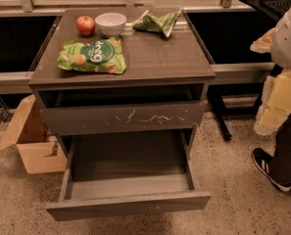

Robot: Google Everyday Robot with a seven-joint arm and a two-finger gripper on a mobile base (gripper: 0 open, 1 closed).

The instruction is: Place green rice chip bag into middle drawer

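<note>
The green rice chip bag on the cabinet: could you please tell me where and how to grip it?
Probably its near edge, coming from the front and above: the green rice chip bag lies flat, and the apple and bowl stand behind it. The pincer is in view at the right edge.

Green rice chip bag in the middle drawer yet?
No, the green rice chip bag lies on the cabinet top, not in the open middle drawer; the tool is in view at the right edge.
</note>
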